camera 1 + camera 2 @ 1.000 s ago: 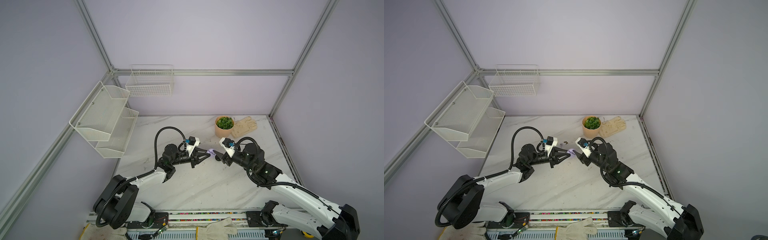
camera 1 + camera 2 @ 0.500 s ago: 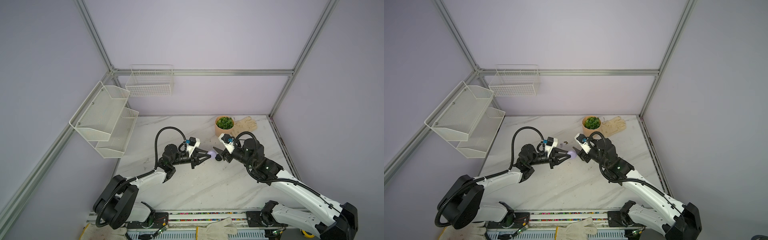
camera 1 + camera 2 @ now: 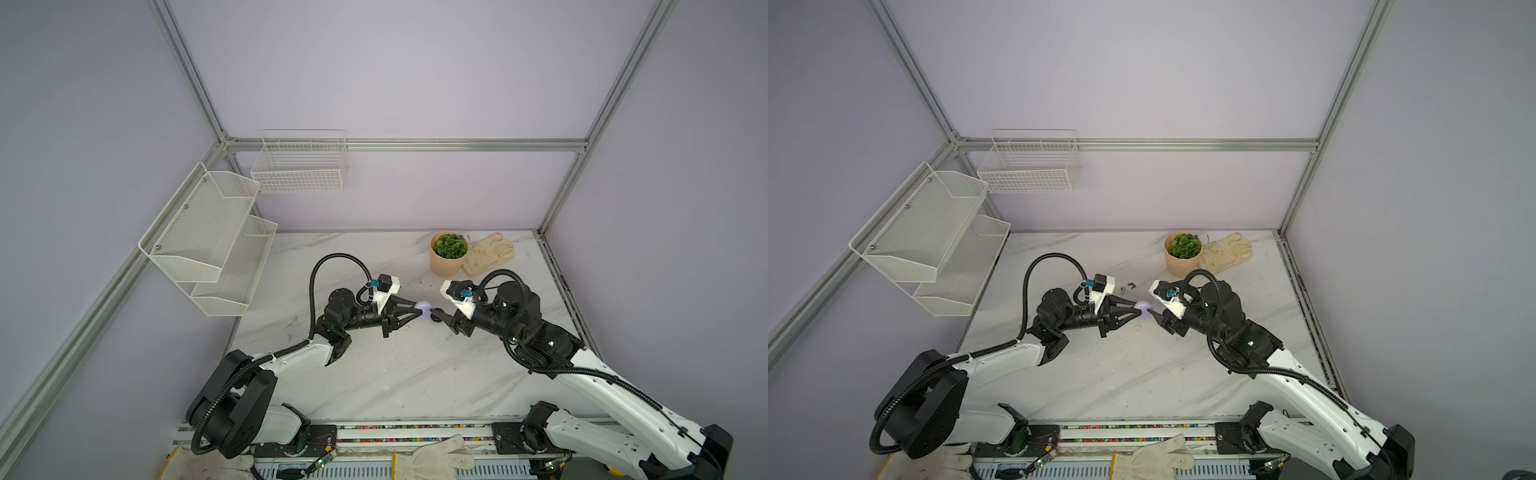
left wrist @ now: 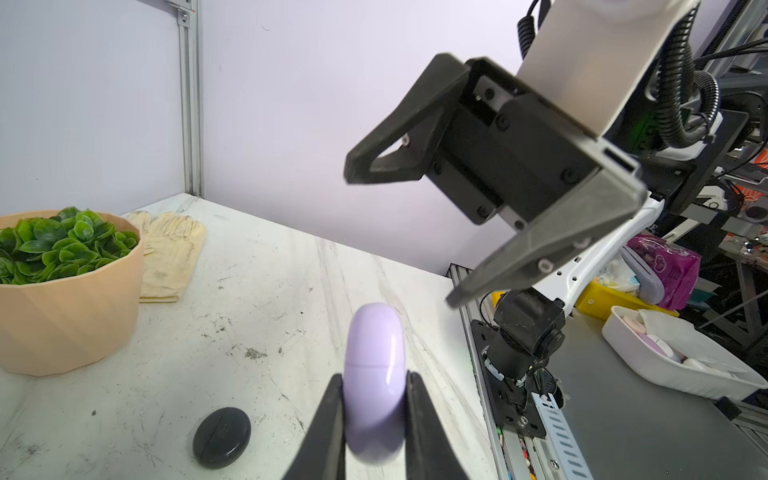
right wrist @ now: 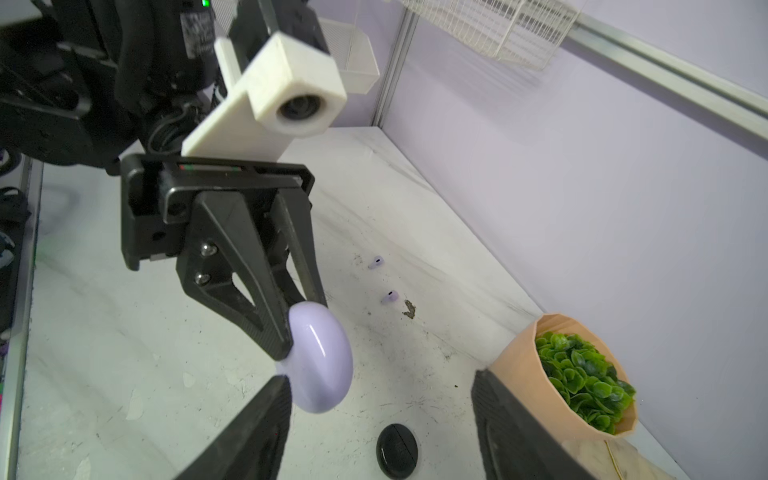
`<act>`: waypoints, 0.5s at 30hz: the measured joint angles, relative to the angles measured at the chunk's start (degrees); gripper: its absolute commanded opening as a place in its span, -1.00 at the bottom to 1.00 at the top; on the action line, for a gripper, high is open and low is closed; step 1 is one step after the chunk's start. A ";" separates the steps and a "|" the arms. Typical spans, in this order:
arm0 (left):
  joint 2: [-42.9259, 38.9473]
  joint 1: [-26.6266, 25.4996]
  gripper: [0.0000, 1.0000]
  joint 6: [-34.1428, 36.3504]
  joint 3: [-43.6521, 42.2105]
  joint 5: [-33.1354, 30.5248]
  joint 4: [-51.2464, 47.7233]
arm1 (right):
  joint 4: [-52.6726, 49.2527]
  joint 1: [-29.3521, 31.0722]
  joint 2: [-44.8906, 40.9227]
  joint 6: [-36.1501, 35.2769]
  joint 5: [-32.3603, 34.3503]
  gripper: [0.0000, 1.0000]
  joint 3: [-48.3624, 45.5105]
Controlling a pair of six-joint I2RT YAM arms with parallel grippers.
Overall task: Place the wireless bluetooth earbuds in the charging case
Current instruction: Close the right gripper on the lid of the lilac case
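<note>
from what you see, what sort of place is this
Probably a robot lab test cell: a marble-look tabletop walled by aluminium framing, the left arm and right arm mounted on a front rail, workshop clutter beyond.

No lettering is legible from here; the small label [image 5: 198, 33] on the left arm [image 5: 137, 54], upper left, is blurred.

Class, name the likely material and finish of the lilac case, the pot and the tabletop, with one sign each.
Lilac case: glossy plastic, probably; sharp light streaks.
Pot: matte peach, faceted; plastic or ceramic, unclear.
Tabletop: marble-look, grey veins; stone or laminate, unclear.
</note>
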 measured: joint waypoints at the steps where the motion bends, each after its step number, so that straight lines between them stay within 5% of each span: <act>1: -0.02 0.00 -1.00 0.00 0.00 0.00 0.00 | 0.04 0.33 0.79 -0.20 0.02 0.49 -0.13; 15: -0.02 0.02 -1.00 -0.02 0.00 -0.20 0.00 | 1.95 1.25 2.89 -0.90 4.85 0.43 -0.46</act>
